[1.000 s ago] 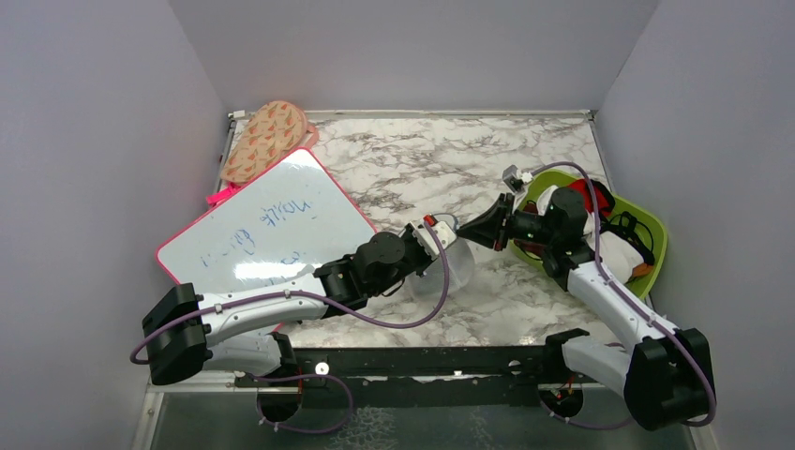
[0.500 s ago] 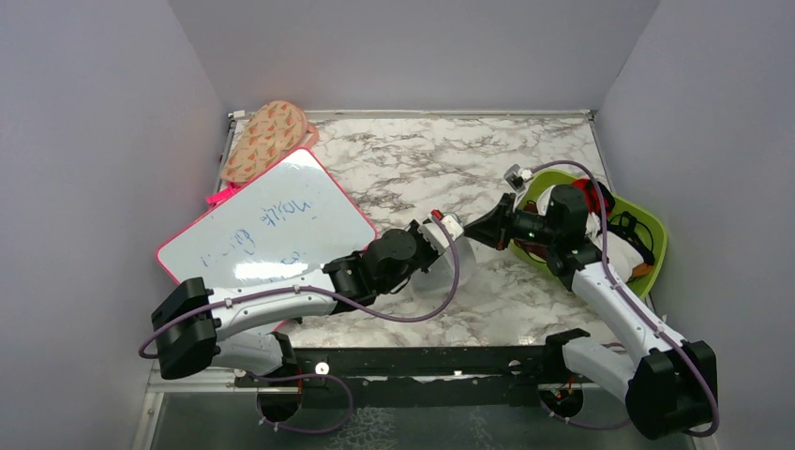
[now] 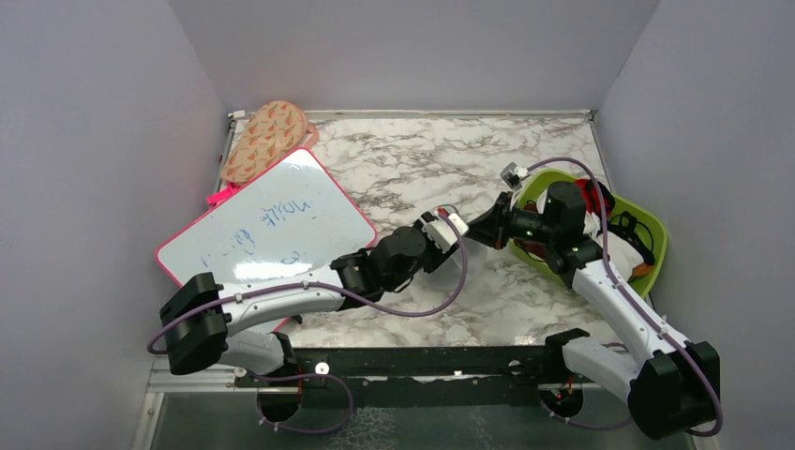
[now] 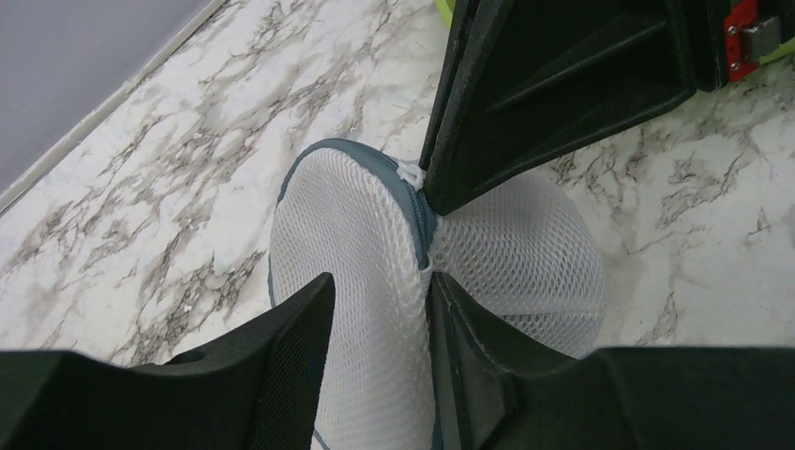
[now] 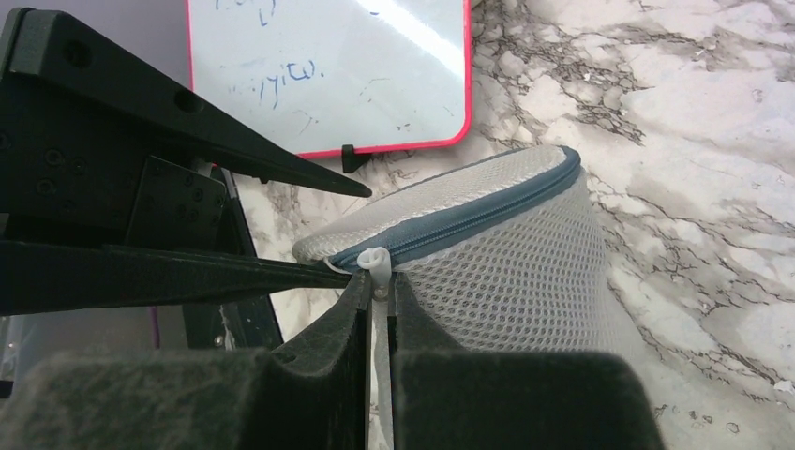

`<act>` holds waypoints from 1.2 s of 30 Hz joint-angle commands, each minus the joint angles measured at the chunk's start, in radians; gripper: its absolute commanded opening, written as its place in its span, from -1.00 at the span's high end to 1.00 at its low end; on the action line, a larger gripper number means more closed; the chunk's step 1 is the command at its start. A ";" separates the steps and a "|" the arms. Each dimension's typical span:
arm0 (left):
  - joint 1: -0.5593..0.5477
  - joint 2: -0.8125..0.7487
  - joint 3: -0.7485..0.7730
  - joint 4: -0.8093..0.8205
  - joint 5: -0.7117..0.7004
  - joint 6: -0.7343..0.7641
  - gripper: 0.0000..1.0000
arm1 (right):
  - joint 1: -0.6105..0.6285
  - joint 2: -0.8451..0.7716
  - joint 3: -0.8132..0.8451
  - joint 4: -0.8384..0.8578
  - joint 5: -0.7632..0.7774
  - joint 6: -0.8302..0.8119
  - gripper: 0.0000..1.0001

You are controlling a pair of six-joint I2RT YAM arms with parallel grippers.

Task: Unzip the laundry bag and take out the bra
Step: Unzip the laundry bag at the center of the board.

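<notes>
The laundry bag, a white mesh drum with a blue-grey zipper round its rim, stands on the marble between my two grippers; in the top view it is mostly covered. My left gripper is part open around a fold of its mesh beside the zipper. My right gripper is shut on the white zipper pull at the rim. The zipper looks closed along the part that shows. The two grippers meet tip to tip in the top view, left, right. The bra is hidden.
A pink-framed whiteboard lies at the left, under my left arm. A patterned oval pad lies at the back left. A lime-green tray with red and white cloths sits at the right, under my right wrist.
My left gripper has barely moved, and still meets the right gripper's tips. The right gripper has barely moved.
</notes>
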 commanded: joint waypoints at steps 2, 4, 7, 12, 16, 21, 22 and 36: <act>0.003 0.036 0.055 -0.028 -0.029 -0.015 0.29 | 0.021 -0.019 0.036 -0.017 0.017 -0.020 0.98; 0.004 0.046 0.066 -0.037 -0.026 -0.021 0.29 | 0.031 -0.024 0.031 -0.010 0.018 -0.015 0.98; 0.010 0.054 0.069 -0.032 -0.008 -0.026 0.29 | 0.051 -0.014 0.027 -0.011 0.023 -0.019 0.98; 0.017 0.064 0.082 -0.041 0.020 0.002 0.79 | 0.063 -0.014 0.041 -0.035 0.057 -0.042 0.98; 0.016 0.049 0.075 -0.046 0.048 0.069 0.97 | 0.063 -0.017 0.067 -0.069 0.127 -0.054 0.98; 0.016 0.000 0.020 -0.003 0.076 0.164 1.00 | 0.063 0.011 0.129 -0.159 0.286 -0.067 0.98; 0.017 -0.009 0.008 0.005 0.080 0.183 1.00 | 0.062 0.017 0.141 -0.180 0.319 -0.071 0.98; 0.016 -0.061 -0.044 0.008 0.049 0.296 1.00 | 0.047 0.042 0.194 -0.230 0.344 -0.130 0.98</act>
